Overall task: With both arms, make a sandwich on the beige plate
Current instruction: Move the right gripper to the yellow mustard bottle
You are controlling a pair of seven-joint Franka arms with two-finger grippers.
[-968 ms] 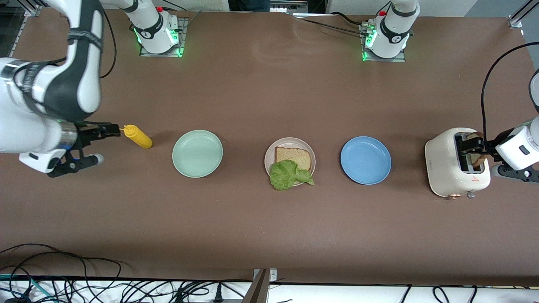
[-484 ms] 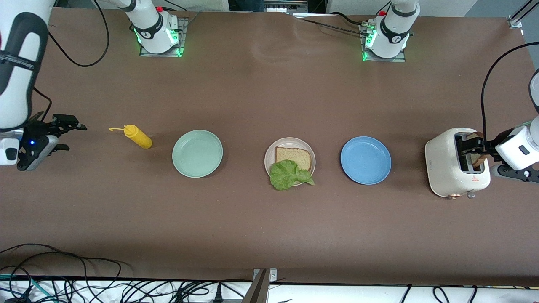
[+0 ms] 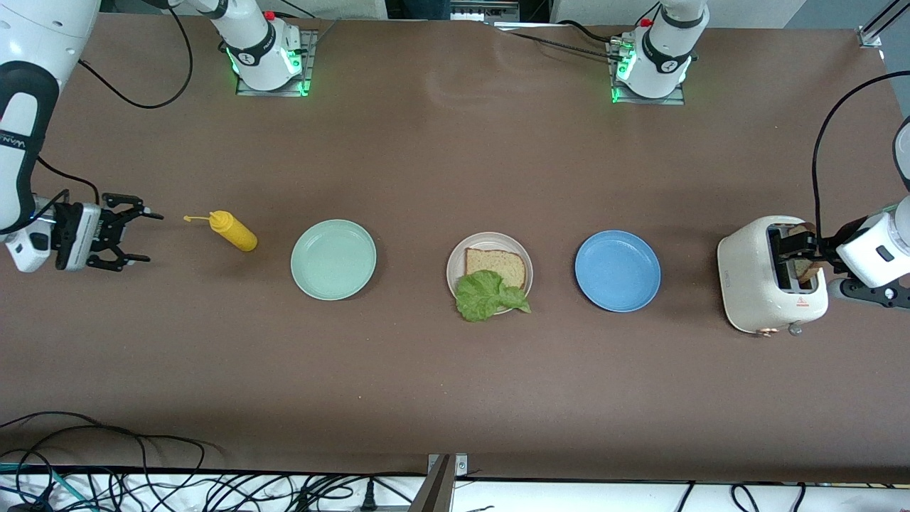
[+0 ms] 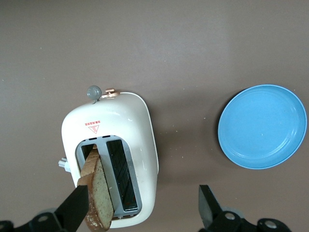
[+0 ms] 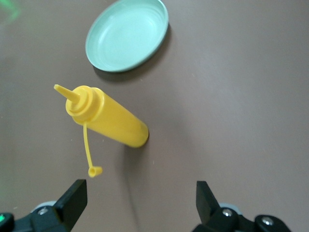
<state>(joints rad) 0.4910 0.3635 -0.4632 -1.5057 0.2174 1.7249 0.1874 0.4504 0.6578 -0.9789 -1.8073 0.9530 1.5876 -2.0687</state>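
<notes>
The beige plate [image 3: 455, 262] lies mid-table, between a mint-green and a blue plate. It holds one bread slice [image 3: 495, 267], and a lettuce leaf [image 3: 487, 295] lies over the slice's nearer edge and the plate's rim. A second bread slice [image 4: 99, 191] stands tilted out of a slot of the white toaster [image 4: 120, 125]. My left gripper [image 4: 142, 210] hangs open over the toaster [image 3: 753, 274], one of its fingers [image 4: 75, 210] right beside that slice [image 3: 803, 264]. My right gripper [image 3: 135, 238] is open and holds nothing, at the right arm's end of the table.
A yellow mustard bottle [image 3: 234, 231] stands upright between the right gripper and the mint-green plate [image 3: 333, 259], its cap [image 5: 94, 170] off and hanging by its tether. The blue plate [image 3: 617, 270] sits between the beige plate and the toaster. Cables run along the table's near edge.
The right gripper has drawn back from the mustard bottle's nozzle toward the right arm's end of the table, leaving the cap pulled off. The left arm has not moved.
</notes>
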